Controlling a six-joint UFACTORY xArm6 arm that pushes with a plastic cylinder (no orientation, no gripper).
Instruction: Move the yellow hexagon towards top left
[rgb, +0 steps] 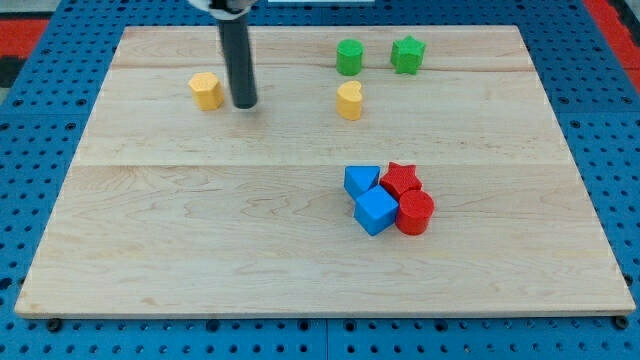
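Observation:
The yellow hexagon (206, 90) lies on the wooden board (200, 230) in the view's upper left part. My tip (244, 103) stands just to the right of the yellow hexagon, a small gap apart from it. The dark rod rises straight up from the tip to the view's top edge.
A yellow heart (349, 100) lies right of the tip. A green cylinder (349, 56) and a green star (407, 54) sit near the top. A blue triangle (361, 180), blue cube (376, 211), red star (401, 179) and red cylinder (415, 212) cluster at centre right.

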